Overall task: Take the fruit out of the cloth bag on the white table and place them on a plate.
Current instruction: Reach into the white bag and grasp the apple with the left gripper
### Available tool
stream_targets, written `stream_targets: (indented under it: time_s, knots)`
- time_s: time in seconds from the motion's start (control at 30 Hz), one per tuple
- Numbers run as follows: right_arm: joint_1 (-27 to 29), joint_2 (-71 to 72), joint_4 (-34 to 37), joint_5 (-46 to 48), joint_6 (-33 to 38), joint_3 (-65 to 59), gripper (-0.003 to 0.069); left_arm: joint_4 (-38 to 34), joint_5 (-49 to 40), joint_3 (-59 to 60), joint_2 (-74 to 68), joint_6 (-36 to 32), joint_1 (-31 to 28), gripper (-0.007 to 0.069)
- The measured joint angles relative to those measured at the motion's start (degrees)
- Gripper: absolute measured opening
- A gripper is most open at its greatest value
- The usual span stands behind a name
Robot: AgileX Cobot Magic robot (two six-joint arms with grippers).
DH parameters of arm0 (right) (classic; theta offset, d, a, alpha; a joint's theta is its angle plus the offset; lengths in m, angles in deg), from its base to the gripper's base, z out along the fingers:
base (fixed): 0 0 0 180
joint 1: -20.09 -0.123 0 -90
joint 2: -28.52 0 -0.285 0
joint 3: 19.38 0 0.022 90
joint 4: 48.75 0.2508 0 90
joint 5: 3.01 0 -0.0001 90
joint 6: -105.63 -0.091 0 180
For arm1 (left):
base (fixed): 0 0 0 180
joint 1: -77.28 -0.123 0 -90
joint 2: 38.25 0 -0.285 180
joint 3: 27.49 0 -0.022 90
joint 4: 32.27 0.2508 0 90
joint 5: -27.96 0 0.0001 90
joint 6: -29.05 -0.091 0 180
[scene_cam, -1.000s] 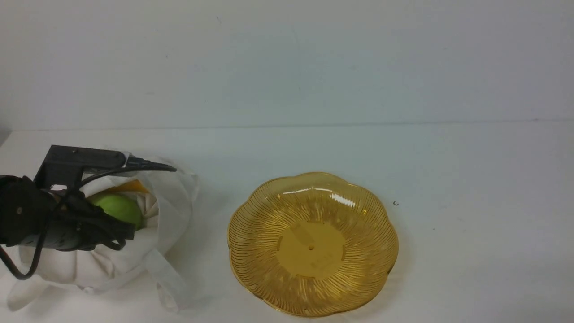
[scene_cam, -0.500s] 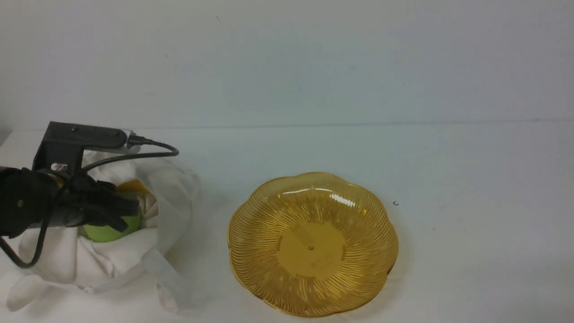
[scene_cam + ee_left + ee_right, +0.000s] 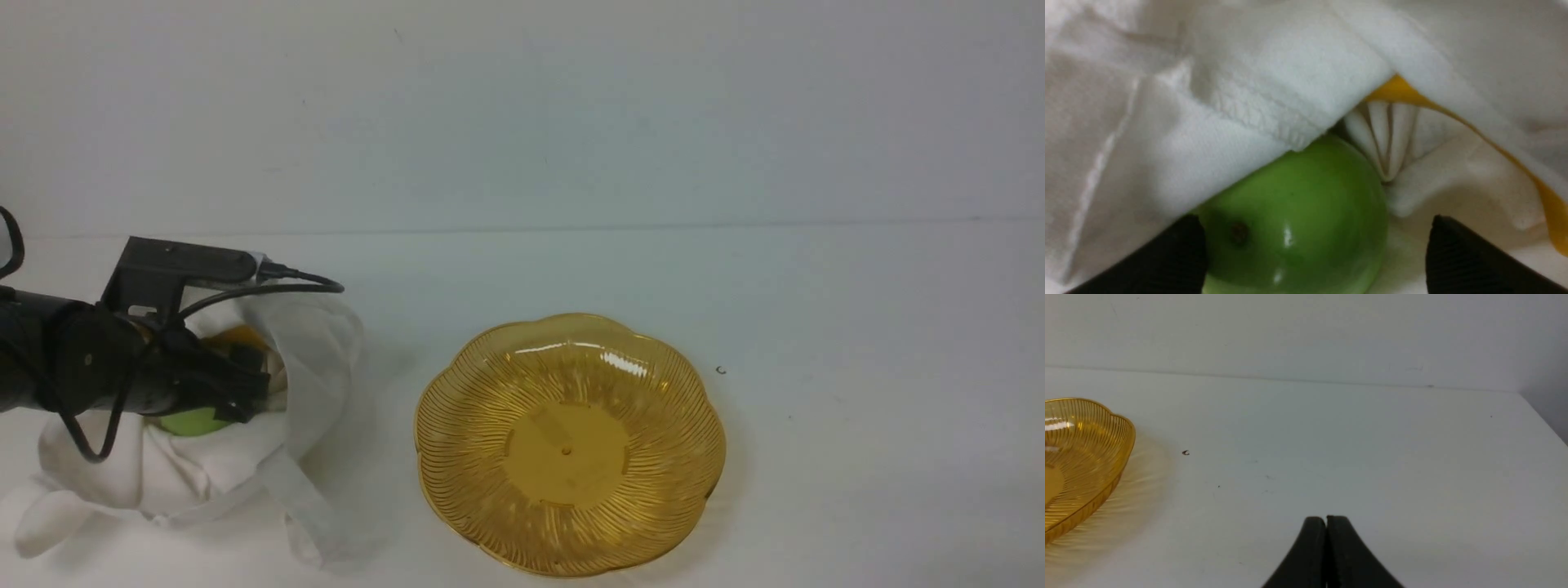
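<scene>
At nine o'clock of the plate (image 3: 457, 392), well apart from it on the white worktop (image 3: 816, 327), the cloth bag (image 3: 314, 351) lies slumped, with one strap handle (image 3: 298, 506) trailing toward five o'clock. My left pincer (image 3: 245, 384) reaches in from nine o'clock, pointing toward three, and stands wide open inside the bag's mouth. The green apple (image 3: 1298, 216) sits between my fingers (image 3: 1167, 261), against one and clear of the other. It is round, with no long axis to speak of. Its stem dimple faces back toward my wrist, not upward. A fold of the bag lies over its top. The yellow-orange piece (image 3: 1394, 90) lies beyond the apple, mostly under cloth, so I cannot tell its axis. My right pincer (image 3: 1326, 522) is closed on nothing, above bare worktop.
</scene>
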Motion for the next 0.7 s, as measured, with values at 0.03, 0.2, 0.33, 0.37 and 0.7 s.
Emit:
stream_targets:
  time_s: [0.03,0.2,0.33,0.37,0.7]
  knots:
    - [0.0,0.0,0.0,0.0,0.0,0.0,-0.0014,0.5,0.05,0.0,-0.06,0.0,0.0,0.0682]
    - [0.0,0.0,0.0,0.0,0.0,0.0,-0.0014,3.41,-0.04,0.0,0.01,0.02,0.0,0.0682]
    - [0.0,0.0,0.0,0.0,0.0,0.0,-0.0014,5.38,-0.11,0.0,1.19,0.07,0.0,0.0683]
    - [0.0,0.0,0.0,0.0,0.0,0.0,-0.0014,5.97,-0.11,0.0,1.64,0.07,0.0,0.0683]
    - [0.0,0.0,0.0,0.0,0.0,0.0,-0.0014,6.98,0.03,0.0,0.95,0.07,-2.85,0.0684]
